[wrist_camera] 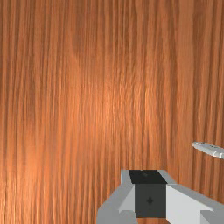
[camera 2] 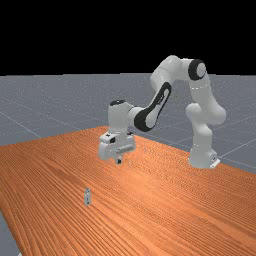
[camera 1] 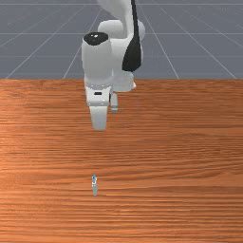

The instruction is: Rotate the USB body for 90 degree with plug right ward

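Note:
High over the table, my gripper [camera 2: 119,160] hangs in the far view, well apart from the USB body [camera 2: 87,197], which is nearer that view's bottom left. The wrist view has the gripper [wrist_camera: 149,193] at its bottom edge, with the slim pale USB body [wrist_camera: 210,149] off to one side of it. In the front view the USB body [camera 1: 94,185] is grey-white with a bluish end that points toward the arm; its long side runs roughly toward the arm. Which end is the plug, I cannot tell.
The wooden table [camera 1: 175,156] stretches around the USB body on all sides. Its left edge runs down the far view's left side. The arm's base [camera 2: 202,157] stands at the far view's right.

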`<state>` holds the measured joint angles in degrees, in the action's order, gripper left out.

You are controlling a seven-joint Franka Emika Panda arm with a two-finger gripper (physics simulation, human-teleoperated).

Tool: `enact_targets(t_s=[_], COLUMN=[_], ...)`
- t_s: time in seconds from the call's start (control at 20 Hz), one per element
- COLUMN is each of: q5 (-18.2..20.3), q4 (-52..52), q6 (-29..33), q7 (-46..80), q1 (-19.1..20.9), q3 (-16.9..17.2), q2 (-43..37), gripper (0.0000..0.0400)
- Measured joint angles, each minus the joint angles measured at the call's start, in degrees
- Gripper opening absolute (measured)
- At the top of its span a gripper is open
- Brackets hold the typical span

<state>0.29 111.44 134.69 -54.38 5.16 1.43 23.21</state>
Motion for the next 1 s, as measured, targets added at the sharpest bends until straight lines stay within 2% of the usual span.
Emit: enact_targets(t_s=[0.15,0.35,0.4,0.45,0.7,0.8,0.85,0.95,1.0], q5=[0.0,0.1,0.1,0.1,-1.1,-0.1,0.0,0.1,0.1], q4=[-3.8,-17.4,-18.5,-22.9,-35.2,-52.4,-45.0,-56.5,-56.4], q6=[-3.0,-9.2,-8.1,-11.1,-15.0,-25.6,-19.8,-25.2,-25.2], q7=[1.0,1.5,0.4,1.5,2.9,2.2,2.2,2.3,2.3], q1=[0.3,0.1,0.2,0.0,-0.9,-0.2,-0.2,-0.2,-0.2], q3=[0.4,0.3,0.0,0.2,1.0,0.2,0.1,0.1,0.1], q2=[2.2,10.1,11.0,13.4,20.7,29.8,26.2,32.6,32.6], gripper=[0.0000,0.0000,0.0000,0.0000,0.0000,0.0000,0.0000,0.0000,0.0000])
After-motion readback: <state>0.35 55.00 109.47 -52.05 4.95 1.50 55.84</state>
